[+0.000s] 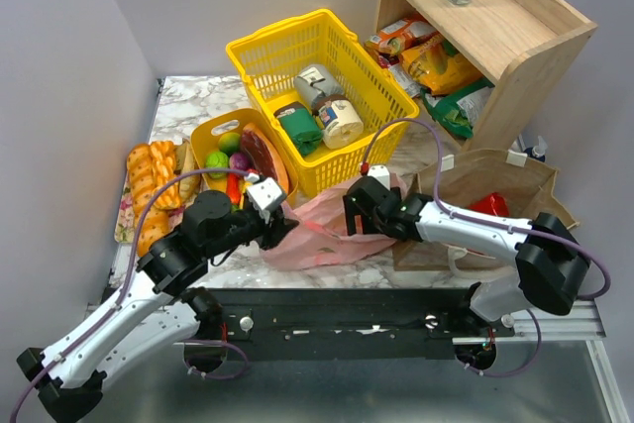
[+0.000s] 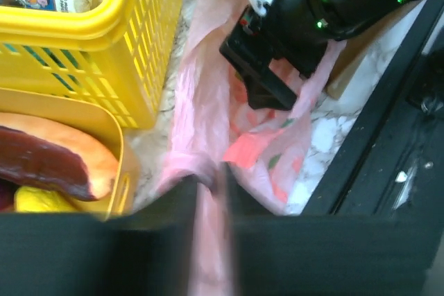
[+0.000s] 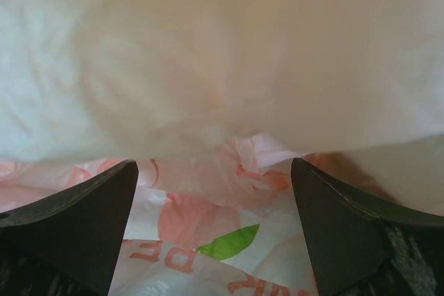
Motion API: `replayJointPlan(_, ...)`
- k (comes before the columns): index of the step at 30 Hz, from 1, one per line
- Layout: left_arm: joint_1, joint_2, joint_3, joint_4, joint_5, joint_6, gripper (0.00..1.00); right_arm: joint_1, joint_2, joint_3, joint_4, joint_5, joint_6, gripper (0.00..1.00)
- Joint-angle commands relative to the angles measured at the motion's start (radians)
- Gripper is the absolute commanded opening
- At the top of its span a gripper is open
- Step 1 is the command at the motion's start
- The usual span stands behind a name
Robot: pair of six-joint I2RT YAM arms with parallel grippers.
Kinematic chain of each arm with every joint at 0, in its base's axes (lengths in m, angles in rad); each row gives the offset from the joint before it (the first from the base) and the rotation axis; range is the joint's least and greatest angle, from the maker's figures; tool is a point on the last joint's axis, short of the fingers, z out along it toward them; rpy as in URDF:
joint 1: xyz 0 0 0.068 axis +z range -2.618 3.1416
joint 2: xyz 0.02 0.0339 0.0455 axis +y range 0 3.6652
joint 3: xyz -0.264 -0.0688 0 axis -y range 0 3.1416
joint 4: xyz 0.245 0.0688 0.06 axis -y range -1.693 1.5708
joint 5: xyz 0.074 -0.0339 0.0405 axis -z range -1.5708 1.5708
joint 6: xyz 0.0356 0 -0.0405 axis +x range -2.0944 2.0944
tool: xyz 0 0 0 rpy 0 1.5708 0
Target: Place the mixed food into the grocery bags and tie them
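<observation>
The pink plastic bag [image 1: 319,233] lies crumpled on the marble table between my two grippers. My left gripper [image 1: 281,228] is slightly open and opening around a loose strip of the bag's left edge, which shows in the left wrist view [image 2: 210,192]. My right gripper [image 1: 351,215] is open at the bag's right side, and its jaws stand wide apart around the bag's film [image 3: 208,220] without pinching it. The brown paper bag [image 1: 474,183] stands open to the right with something red [image 1: 491,204] inside. Toy fruit [image 1: 226,158] sits in the yellow oval tub. A green-and-white packet [image 1: 459,106] lies on the shelf.
The yellow mesh basket [image 1: 260,51] with tins stands just behind the pink bag. The yellow tub [image 1: 210,133] is to its left and the braided bread loaf [image 1: 149,190] further left. A wooden shelf [image 1: 515,22] with packets and bottles fills the back right.
</observation>
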Motion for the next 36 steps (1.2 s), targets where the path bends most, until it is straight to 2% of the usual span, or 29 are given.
replayJointPlan(1,0.005,0.014,0.087,0.003,0.037,-0.03,0.8,-0.021,-0.001,0.035,0.031,0.065,-0.011,1.0)
replayJointPlan(4,0.005,-0.009,0.148,0.005,-0.008,-0.026,0.99,-0.021,0.001,0.027,0.047,0.059,-0.011,1.0)
replayJointPlan(9,0.006,0.01,0.271,-0.069,-0.084,-0.001,0.99,-0.024,-0.015,0.007,0.073,0.048,-0.01,1.0)
replayJointPlan(14,0.037,0.089,0.36,-0.146,-0.395,-0.027,0.99,-0.024,-0.042,-0.014,0.102,0.036,-0.019,1.0)
replayJointPlan(16,0.084,0.158,0.378,-0.16,-0.405,-0.036,0.99,-0.024,-0.052,-0.02,0.116,0.025,-0.022,1.0)
replayJointPlan(17,0.118,0.185,0.383,-0.16,-0.373,-0.044,0.99,-0.022,-0.055,-0.028,0.12,0.021,-0.024,1.0)
replayJointPlan(20,0.351,0.291,0.388,-0.146,-0.298,-0.07,0.99,-0.022,-0.065,-0.04,0.136,0.007,-0.03,1.0)
replayJointPlan(21,0.494,0.325,0.382,-0.12,-0.203,-0.11,0.99,-0.024,-0.067,-0.043,0.142,0.004,-0.03,1.0)
replayJointPlan(23,0.633,0.346,0.359,-0.094,-0.106,-0.159,0.99,-0.024,-0.079,-0.048,0.145,0.002,-0.033,1.0)
replayJointPlan(25,0.756,0.369,0.331,-0.061,-0.11,-0.223,0.99,-0.022,-0.094,-0.054,0.148,0.001,-0.034,1.0)
replayJointPlan(30,0.891,0.437,0.277,-0.003,-0.279,-0.214,0.98,-0.024,-0.124,-0.057,0.153,-0.007,-0.048,1.0)
replayJointPlan(31,0.914,0.452,0.261,0.006,-0.325,-0.196,0.95,-0.022,-0.131,-0.06,0.154,-0.01,-0.05,1.0)
replayJointPlan(33,1.005,0.519,0.25,0.027,-0.339,-0.188,0.91,-0.024,-0.153,-0.065,0.159,-0.012,-0.059,1.0)
replayJointPlan(35,1.081,0.566,0.266,0.017,-0.278,-0.193,0.86,-0.022,-0.167,-0.073,0.162,-0.018,-0.068,1.0)
replayJointPlan(36,1.089,0.61,0.271,0.024,-0.284,-0.182,0.84,-0.024,-0.18,-0.076,0.165,-0.022,-0.074,1.0)
